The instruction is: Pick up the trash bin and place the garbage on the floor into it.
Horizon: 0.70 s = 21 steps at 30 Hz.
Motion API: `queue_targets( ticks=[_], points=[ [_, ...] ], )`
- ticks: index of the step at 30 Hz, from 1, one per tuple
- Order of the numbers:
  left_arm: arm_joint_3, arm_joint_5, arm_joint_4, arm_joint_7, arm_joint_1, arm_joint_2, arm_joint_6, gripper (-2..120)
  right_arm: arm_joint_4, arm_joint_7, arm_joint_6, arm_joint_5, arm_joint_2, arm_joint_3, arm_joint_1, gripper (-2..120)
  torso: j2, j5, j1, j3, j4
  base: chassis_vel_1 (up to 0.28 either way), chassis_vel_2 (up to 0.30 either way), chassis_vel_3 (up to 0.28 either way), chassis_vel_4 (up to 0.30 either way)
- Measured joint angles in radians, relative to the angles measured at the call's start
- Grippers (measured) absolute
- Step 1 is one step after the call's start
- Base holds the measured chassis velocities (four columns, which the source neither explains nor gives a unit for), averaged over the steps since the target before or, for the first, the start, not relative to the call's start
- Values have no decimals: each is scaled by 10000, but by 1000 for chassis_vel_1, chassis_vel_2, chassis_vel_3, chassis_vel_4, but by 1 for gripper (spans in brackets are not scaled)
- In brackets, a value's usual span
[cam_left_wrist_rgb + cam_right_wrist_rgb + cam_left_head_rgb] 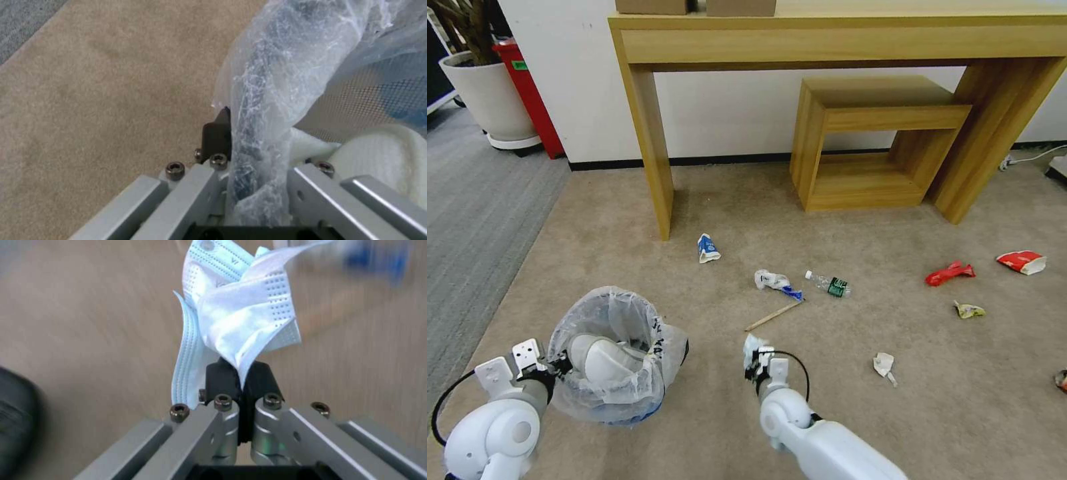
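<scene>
Bin (617, 360): stands low at the robot's left, near the beige floor (627, 233); it is round, with a crinkled whitish bag and some blue at the base.
Left gripper (564, 363): at the bin's near-left rim. In the left wrist view its fingers (217, 135) are closed on the rim and bag (267, 100), one dark finger outside and the other inside, hidden by plastic.
Right gripper (758, 363): just right of the bin, above the floor. Its fingers (222, 380) are pressed together on a white and pale blue face mask (240, 310), which sticks out beyond the tips.
Key relation: the bin mouth lies to the left of the mask, at nearly the same depth, with a strip of bare floor between. I judge that the right arm must go sideways to the left, over the rim, before it lets go.
Other garbage: a blue-white wrapper (708, 248), crumpled paper (774, 280), a bottle (830, 285) and a stick (774, 315) lie farther ahead; red wrappers (950, 273) and a paper scrap (884, 365) are to the right, all nearer to the right arm.
Views: the head view gives the gap between mask and bin; the right wrist view shows the pinch and the mask's dotted texture; the left wrist view shows the grip on the rim.
</scene>
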Motion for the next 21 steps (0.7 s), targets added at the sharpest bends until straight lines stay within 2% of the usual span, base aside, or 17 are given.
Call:
queue_targets(
  ticks=[3,4,7,8,10,11,14,15,17,18,21],
  points=[
    [64,-21,-88,-22,-9,7,48,1,1840,-854,777,-73,-1244,53,229,0,0,-1,0,-1,-2,0,0,0,0],
    [64,-21,-88,-22,-9,7,48,1,1840,-854,777,-73,-1244,53,229,0,0,-1,0,-1,-2,0,0,0,0],
    [102,-30,-205,-43,4,7,100,1,3088,-1910,1437,138,-2134,-168,1033,0,0,0,0,-1,-2,0,0,0,0],
    [102,-30,-205,-43,4,7,100,1,3088,-1910,1437,138,-2134,-168,1033,0,0,0,0,-1,-2,0,0,0,0],
    [114,-36,-337,-60,13,-19,137,1,4223,-2646,1750,770,-2800,-1011,2577,0,0,-2,0,0,0,0,0,0,0],
    [114,-36,-337,-60,13,-19,137,1,4223,-2646,1750,770,-2800,-1011,2577,0,0,-2,0,0,0,0,0,0,0],
    [115,-46,-500,-82,20,-80,165,1,5199,-2714,1555,1934,-3004,-2426,4305,0,0,-4,0,-1,1,0,0,0,0],
    [115,-46,-500,-82,20,-80,165,1,5199,-2714,1555,1934,-3004,-2426,4305,0,0,-4,0,-1,1,0,0,0,0],
    [98,-69,-609,-106,17,-136,173,1,5380,-2415,1168,2491,-2846,-3422,5405,0,0,-3,0,0,0,0,0,0,0],
    [98,-69,-609,-106,17,-136,173,1,5380,-2415,1168,2491,-2846,-3422,5405,0,0,-3,0,0,0,0,0,0,0],
    [52,-122,-762,-137,25,-243,177,1,5326,-1381,335,3675,-2351,-4648,6865,0,0,-5,0,-1,0,0,0,0,0]
  ],
)
